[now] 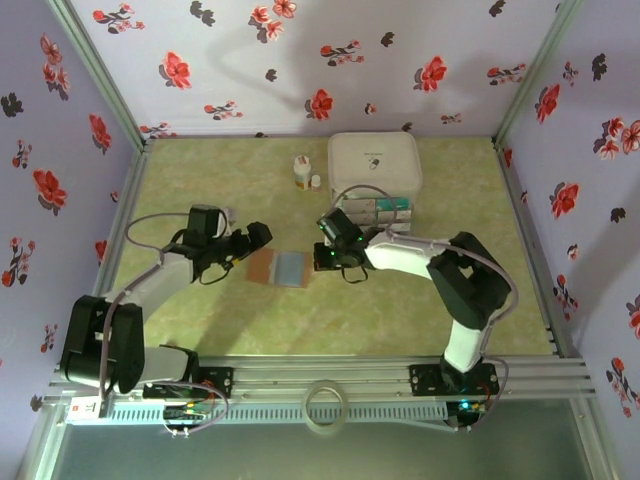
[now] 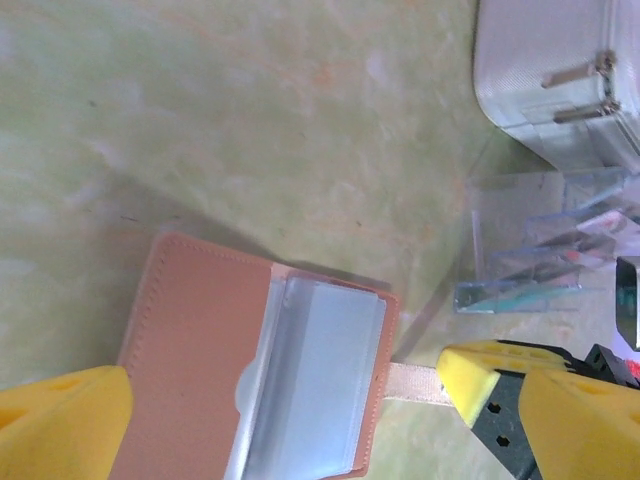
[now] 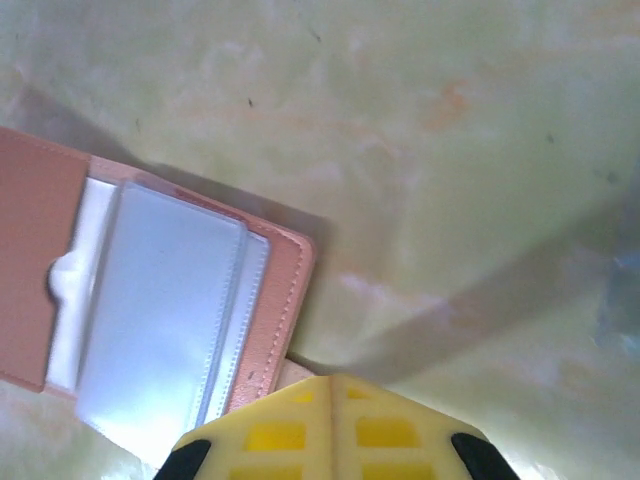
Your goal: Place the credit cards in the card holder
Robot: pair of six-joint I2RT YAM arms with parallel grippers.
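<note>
Your right gripper (image 3: 335, 388) is pinched shut at the strap (image 2: 410, 382) of the card holder (image 3: 150, 300) (gripping it or not, unclear). A pull could drag it from under your wide-open, empty left gripper (image 2: 275, 400).

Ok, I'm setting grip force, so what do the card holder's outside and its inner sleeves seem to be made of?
The card holder looks like brown leather or an imitation on the outside. It is matte, with stitching along its edge, and I can't tell which of the two it is. Its sleeves look like thin clear plastic, glossy and slightly milky, catching the light.
</note>
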